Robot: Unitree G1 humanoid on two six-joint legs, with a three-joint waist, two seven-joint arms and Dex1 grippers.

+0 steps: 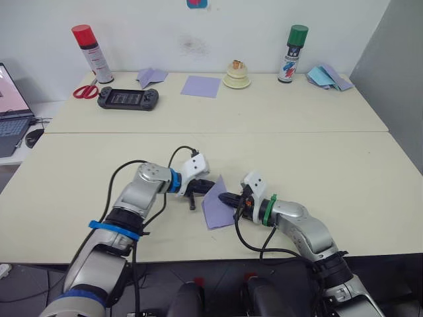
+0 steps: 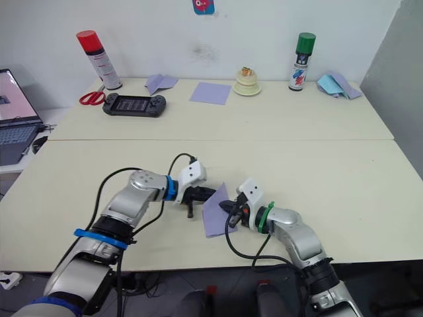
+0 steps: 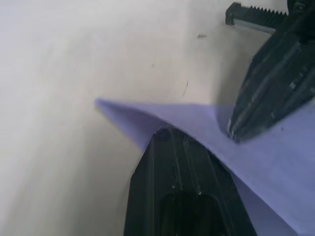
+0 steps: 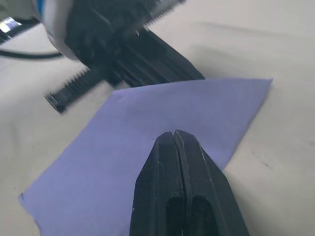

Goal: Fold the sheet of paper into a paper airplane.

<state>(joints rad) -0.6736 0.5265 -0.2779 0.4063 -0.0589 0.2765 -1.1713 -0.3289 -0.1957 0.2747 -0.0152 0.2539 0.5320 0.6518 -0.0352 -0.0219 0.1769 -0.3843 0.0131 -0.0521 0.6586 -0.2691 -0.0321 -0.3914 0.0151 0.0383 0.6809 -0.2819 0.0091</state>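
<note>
The sheet of paper (image 1: 218,206) is lavender and lies near the table's front edge, between my two grippers. My left gripper (image 1: 207,187) comes in from the left and is shut on the sheet's far left edge, which curls up a little over one finger (image 3: 177,172). From the right, my right gripper (image 1: 229,197) has its fingers shut together with nothing between them. Its tips rest on top of the sheet (image 4: 147,128) near the middle. The paper airplane is not formed; the sheet is only partly folded.
Along the back of the table (image 1: 317,158) stand a red spray can (image 1: 91,54), scissors (image 1: 84,91), a black game console (image 1: 127,98), a folded lavender piece (image 1: 151,76), a smooth lavender square (image 1: 201,86), a cream ornament (image 1: 236,76), a green spray can (image 1: 293,54) and light-blue papers (image 1: 324,76). A laptop (image 1: 9,109) sits far left.
</note>
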